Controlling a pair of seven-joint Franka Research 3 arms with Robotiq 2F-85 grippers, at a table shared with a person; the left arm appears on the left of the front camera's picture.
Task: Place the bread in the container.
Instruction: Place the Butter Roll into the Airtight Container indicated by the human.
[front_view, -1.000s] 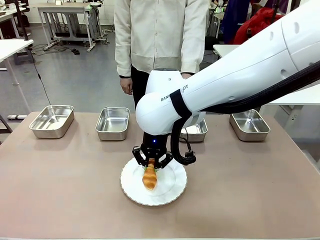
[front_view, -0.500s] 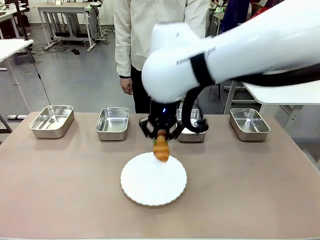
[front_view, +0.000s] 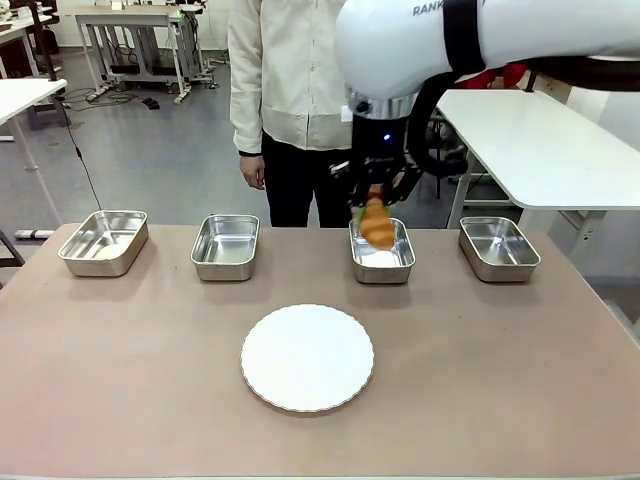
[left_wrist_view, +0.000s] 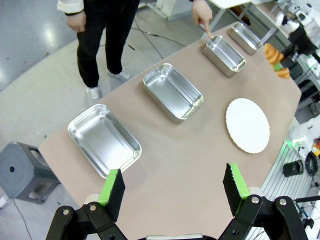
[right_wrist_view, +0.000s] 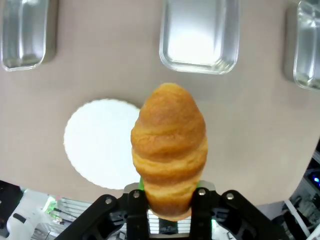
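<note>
On the brown table (front_view: 120, 380), four shiny stainless-steel rectangular trays are being shown in a row along the far edge. Going from the left, the first steel tray (front_view: 103, 241) and the second steel tray (front_view: 225, 246) are lying with nothing inside. In front of them, near the middle of the table, a round white scallop-edged plate (front_view: 307, 357) is resting bare.

The third steel tray, the container (front_view: 381, 252), is standing just right of the middle. Above it the golden-brown ridged croissant, the bread (front_view: 375, 225), is being held in the air by the right gripper (front_view: 376, 200), whose black fingers are clenched on the upper end of it. In the right wrist view the bread (right_wrist_view: 169, 145) is being gripped at its lower end between the two fingers, with the plate (right_wrist_view: 97, 145) and the container (right_wrist_view: 199, 35) seen below it.

The fourth steel tray (front_view: 499, 247) is lying at the far right.

In the left wrist view the left gripper (left_wrist_view: 172, 192) is being held high above the table with its green pads (left_wrist_view: 114, 192) spread wide and nothing between them. A person in a cream jacket (front_view: 320, 70) is standing behind the table.
</note>
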